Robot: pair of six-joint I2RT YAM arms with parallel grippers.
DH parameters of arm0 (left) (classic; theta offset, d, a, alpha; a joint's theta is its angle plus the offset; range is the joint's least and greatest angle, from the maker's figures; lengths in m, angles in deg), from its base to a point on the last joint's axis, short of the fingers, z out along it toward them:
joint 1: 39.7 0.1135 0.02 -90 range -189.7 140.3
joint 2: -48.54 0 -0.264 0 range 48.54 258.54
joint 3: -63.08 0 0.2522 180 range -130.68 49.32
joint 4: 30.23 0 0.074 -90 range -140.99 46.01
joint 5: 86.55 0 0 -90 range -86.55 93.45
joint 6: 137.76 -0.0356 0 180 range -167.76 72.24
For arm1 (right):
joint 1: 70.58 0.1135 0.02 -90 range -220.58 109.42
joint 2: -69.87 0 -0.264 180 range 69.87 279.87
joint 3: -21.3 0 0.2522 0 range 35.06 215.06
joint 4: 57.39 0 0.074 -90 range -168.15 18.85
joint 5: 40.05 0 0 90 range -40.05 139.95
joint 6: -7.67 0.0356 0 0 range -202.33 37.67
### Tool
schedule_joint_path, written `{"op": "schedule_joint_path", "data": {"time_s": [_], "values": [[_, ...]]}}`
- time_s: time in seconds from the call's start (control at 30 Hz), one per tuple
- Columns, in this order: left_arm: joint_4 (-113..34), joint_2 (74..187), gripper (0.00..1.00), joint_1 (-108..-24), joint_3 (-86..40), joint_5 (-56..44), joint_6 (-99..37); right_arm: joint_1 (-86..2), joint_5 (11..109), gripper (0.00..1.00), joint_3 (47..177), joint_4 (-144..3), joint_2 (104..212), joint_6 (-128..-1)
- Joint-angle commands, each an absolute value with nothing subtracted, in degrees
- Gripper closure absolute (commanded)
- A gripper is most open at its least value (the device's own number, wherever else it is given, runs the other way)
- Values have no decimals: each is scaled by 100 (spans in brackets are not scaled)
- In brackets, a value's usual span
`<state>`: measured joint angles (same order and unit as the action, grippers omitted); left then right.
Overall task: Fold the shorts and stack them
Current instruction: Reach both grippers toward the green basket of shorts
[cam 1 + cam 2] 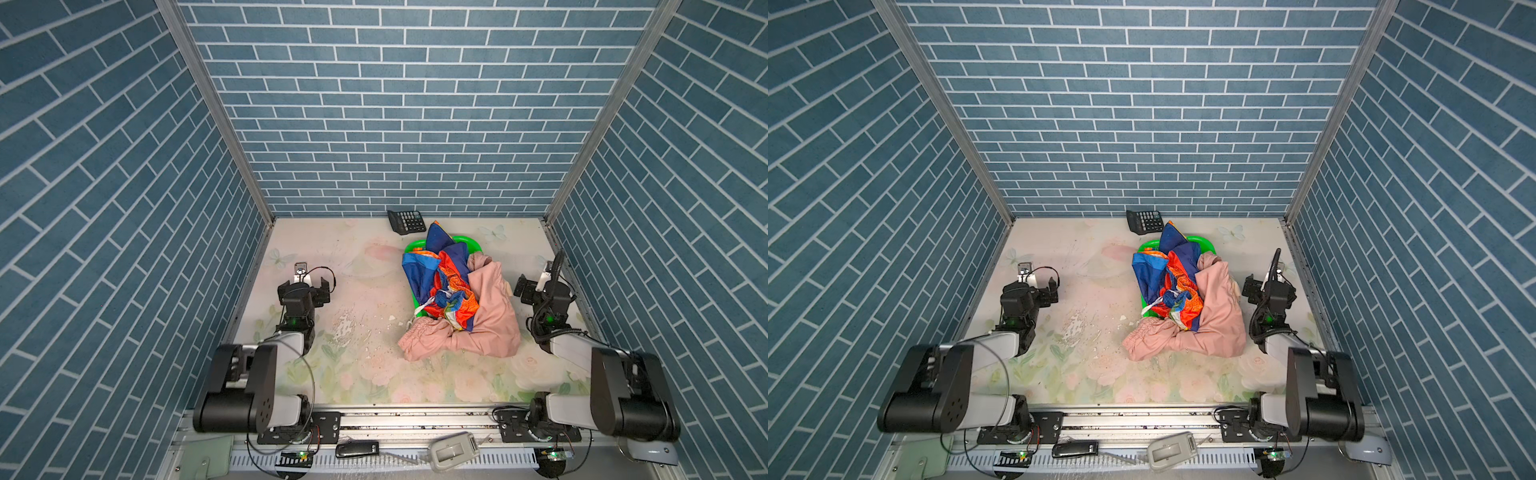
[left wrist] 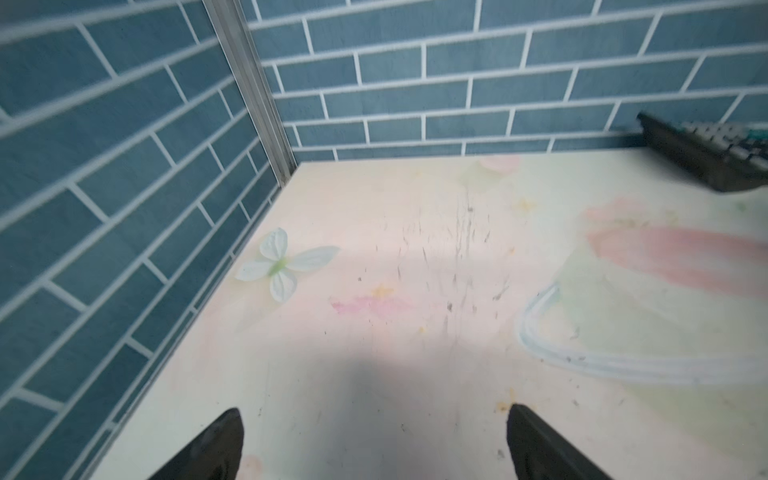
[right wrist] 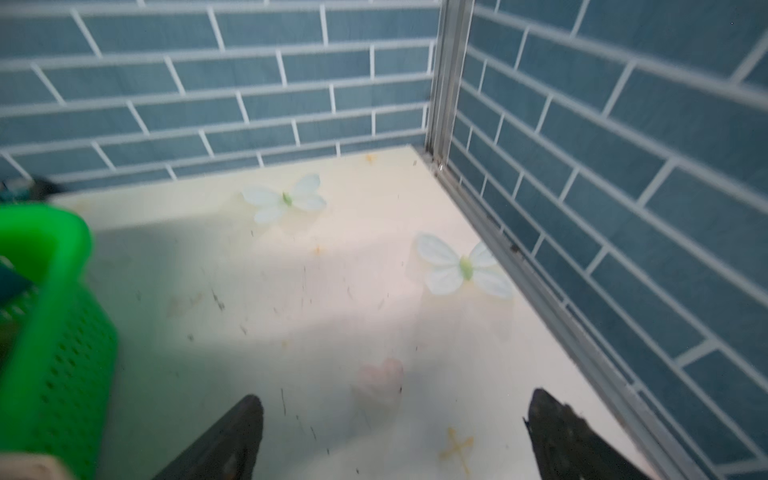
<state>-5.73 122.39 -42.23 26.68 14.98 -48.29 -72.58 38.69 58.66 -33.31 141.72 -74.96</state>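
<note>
In both top views a heap of shorts fills a green mesh basket [image 1: 467,241] [image 1: 1202,241] right of the table's middle. The shiny rainbow-striped shorts [image 1: 440,274] [image 1: 1173,276] lie crumpled on top, a white drawstring hanging at their front. The dusty pink shorts [image 1: 490,324] [image 1: 1217,328] spill over the basket's near side onto the table, gathered waistband to the front left. My left gripper [image 1: 306,280] [image 1: 1034,282] [image 2: 374,415] hovers open over bare table, far left of the heap. My right gripper [image 1: 536,282] [image 1: 1264,284] [image 3: 397,403] stands open and empty just right of the basket [image 3: 54,291].
A black calculator [image 1: 407,221] [image 1: 1145,221] [image 2: 706,153] lies by the back wall behind the basket. Blue tiled walls close in three sides. A black device [image 1: 357,449] and a grey device [image 1: 453,451] rest on the front rail.
</note>
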Motion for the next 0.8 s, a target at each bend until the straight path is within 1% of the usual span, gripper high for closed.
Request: {"op": "schedule_joint_path", "data": {"time_s": [0.0,0.03,0.07,0.13,0.2,0.23,0.33,0.47,0.53,0.6,0.67,0.77], "values": [[-1982,11434,0,-4304,1966,1728,-4075,-7284,3464,1,6276,-4305,13527,-6484],[-2308,11231,0,-4304,1760,1755,-3580,-7306,3546,1,6482,-4817,13328,-6326],[-2748,11061,0,-4304,1571,2044,-2742,-7328,3799,1,6698,-5356,13172,-6361],[-4081,10783,0,-4264,1258,2613,-775,-7326,4128,1,7128,-6227,13057,-6322],[-4016,10690,0,-4194,1136,1766,-1016,-7318,4602,1,7543,-7000,13102,-6145],[-4236,10748,0,-4283,963,1407,-1096,-7296,4951,1,7738,-7454,13163,-6029],[-5155,11166,0,-4914,63,906,-1223,-7058,5722,1,7901,-7985,13213,-5868],[-5741,11796,0,-5898,-600,348,-1492,-6437,5990,1,7859,-8337,13232,-5830],[-5891,12000,1,-6234,-716,294,-1385,-6158,6160,2,7870,-8403,13421,-5816],[-5884,12178,0,-6532,-723,320,-1134,-5891,6239,5,7886,-8440,13716,-5865],[-5630,12274,0,-6841,-627,192,-1092,-5751,6102,8,7890,-8483,14046,-5869],[-5369,12340,0,-7278,-519,142,-1063,-5738,6016,17,7861,-8410,14498,-5858]]}}
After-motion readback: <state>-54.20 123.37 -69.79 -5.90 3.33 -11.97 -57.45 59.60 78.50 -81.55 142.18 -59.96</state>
